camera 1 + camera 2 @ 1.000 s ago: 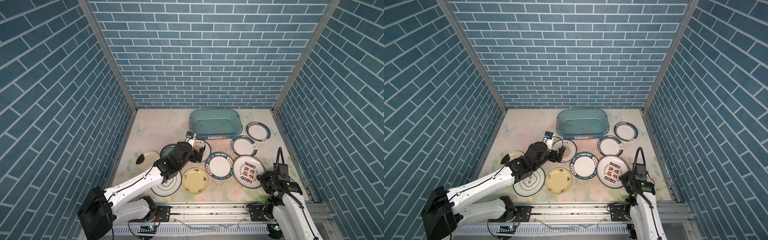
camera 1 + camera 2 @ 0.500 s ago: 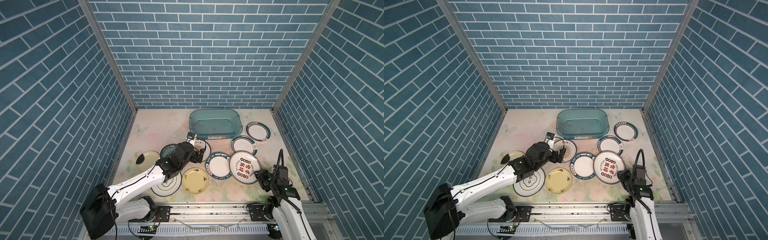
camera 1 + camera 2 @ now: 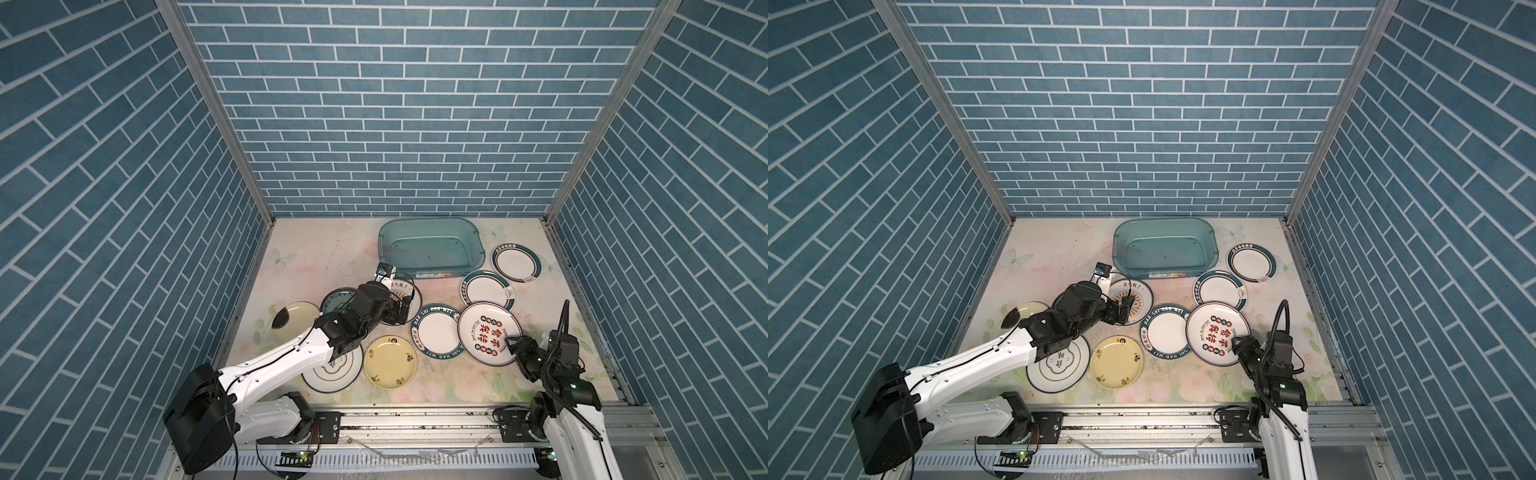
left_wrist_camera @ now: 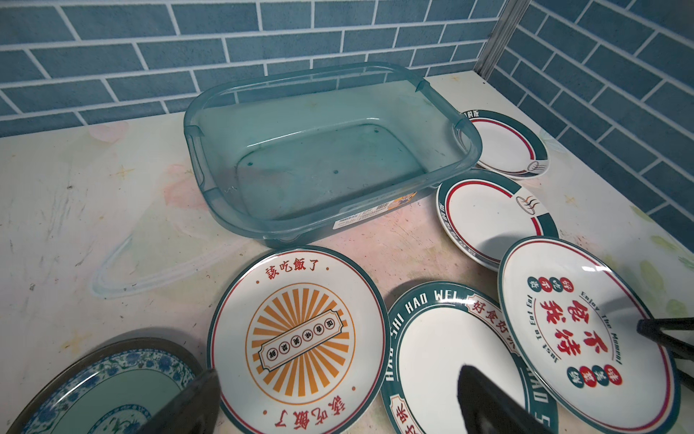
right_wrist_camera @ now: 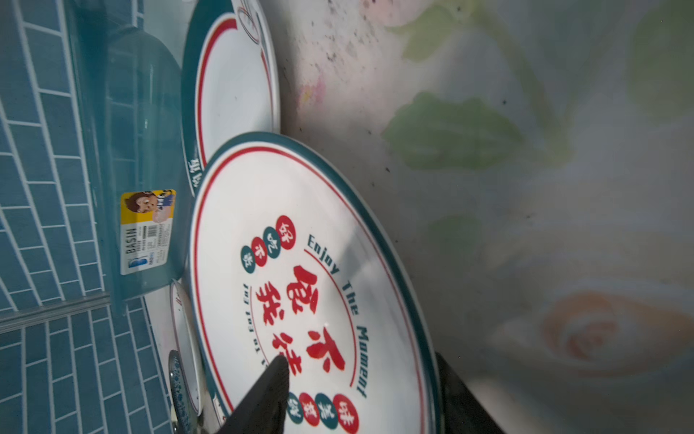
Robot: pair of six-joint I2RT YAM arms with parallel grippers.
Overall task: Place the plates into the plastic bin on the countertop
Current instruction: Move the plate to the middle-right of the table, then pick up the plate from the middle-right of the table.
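Blue brick-pattern walls with white grout (image 3: 395, 104) stand at nine, twelve and three o'clock, joined by silver metal corner posts (image 3: 216, 108); a grey metal rail (image 3: 415, 419) crosses six o'clock

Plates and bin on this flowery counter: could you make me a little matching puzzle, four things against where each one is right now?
Things:
1. yellow plate
2. sunburst plate
3. red-lettered plate
4. bin

Places:
A. rim between the fingers of the right gripper
B. at the back, no plates inside
C. near the front edge, nothing gripping it
D. below the open left gripper

Pairs: 1-C, 2-D, 3-A, 4-B
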